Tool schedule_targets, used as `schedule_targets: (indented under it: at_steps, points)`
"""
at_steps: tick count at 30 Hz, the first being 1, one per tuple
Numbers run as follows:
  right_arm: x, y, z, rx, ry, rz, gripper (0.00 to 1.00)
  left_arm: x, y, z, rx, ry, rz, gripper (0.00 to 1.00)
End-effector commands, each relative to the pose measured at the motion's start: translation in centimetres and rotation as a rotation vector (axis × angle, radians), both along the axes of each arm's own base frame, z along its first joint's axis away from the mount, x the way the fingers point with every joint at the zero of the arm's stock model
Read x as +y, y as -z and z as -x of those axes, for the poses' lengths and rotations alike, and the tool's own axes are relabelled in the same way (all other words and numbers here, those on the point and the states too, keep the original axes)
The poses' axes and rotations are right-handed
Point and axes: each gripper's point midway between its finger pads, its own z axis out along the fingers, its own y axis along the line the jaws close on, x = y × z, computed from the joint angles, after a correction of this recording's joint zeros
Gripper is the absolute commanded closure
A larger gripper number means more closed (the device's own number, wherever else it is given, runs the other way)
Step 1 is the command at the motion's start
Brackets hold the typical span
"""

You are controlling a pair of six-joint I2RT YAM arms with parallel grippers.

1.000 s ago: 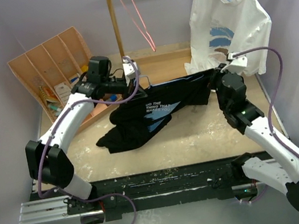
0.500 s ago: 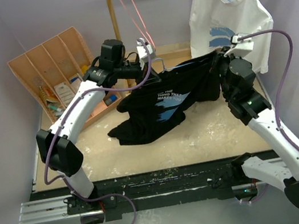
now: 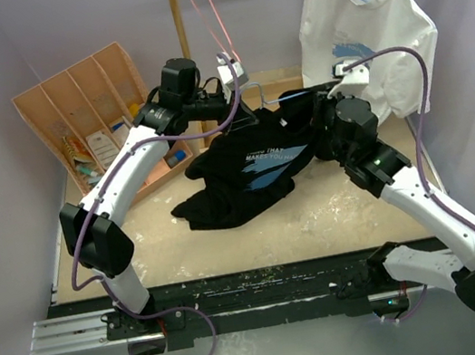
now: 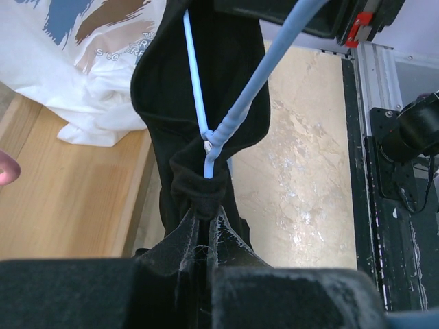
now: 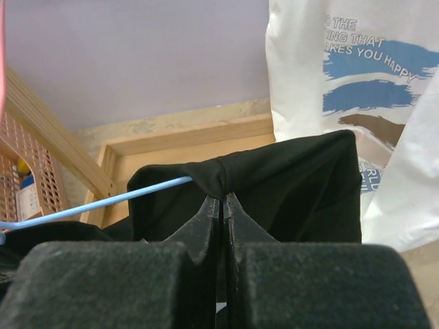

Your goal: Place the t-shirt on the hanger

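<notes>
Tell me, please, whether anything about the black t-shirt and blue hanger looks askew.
Yes. The t-shirt sits lopsided on the hanger: it is bunched between the left gripper and right gripper, both pinching cloth, and its lower part slumps in a crumpled heap onto the table.

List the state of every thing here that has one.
Black cloth t-shirt: pinched by both claws, lower part draped on table.
Thin light-blue wire hanger: partly inside the black shirt.
Left claw: shut on black cloth.
Right claw: shut on black cloth.
White printed t-shirt: hung up at the back.
</notes>
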Motion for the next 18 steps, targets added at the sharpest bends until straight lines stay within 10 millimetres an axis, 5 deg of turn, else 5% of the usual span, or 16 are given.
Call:
schedule_targets:
  at_steps: [1, 18]
  points:
    - [1.2, -3.1, -0.4, -0.077, -0.02, -0.054, 1.0, -0.2, -3.7, -0.4, -0.087, -0.004, 0.074, 1.0]
    - [7.6, -1.6, 1.0, -0.036, -0.144, -0.063, 1.0, -0.2, -3.6, -1.7, -0.119, -0.043, 0.072, 1.0]
